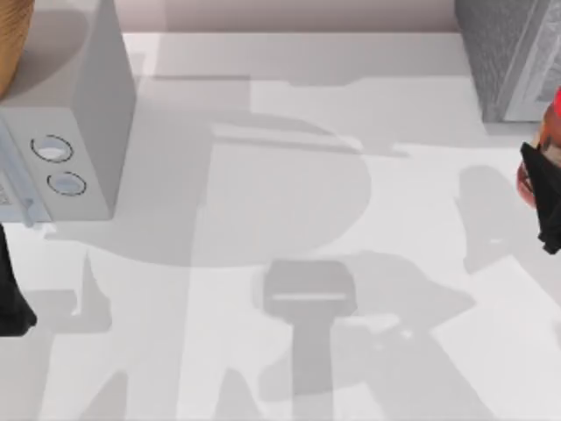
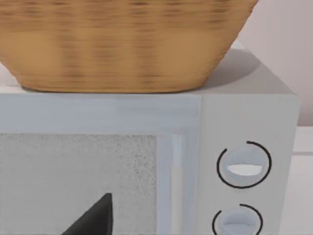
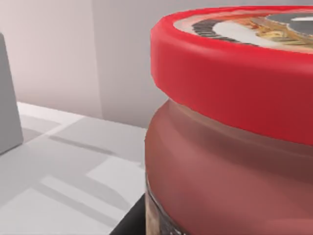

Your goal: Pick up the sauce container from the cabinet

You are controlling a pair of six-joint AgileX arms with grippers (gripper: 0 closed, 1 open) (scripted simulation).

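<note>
At the bench's left edge, the left tool (image 1: 13,311) is sitting parked beside the smooth white box with two round dials (image 1: 83,105); whether it is released or clenched, I cannot tell. At the right edge, the right tool (image 1: 545,206) is gripping the red-lidded, reddish-brown sauce jar (image 3: 230,142), just in front of the dark grey speckled cabinet (image 1: 495,53).

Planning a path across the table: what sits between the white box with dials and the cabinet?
Nothing: in the top view the tabletop between the white box and the cabinet carries only shadows.
</note>
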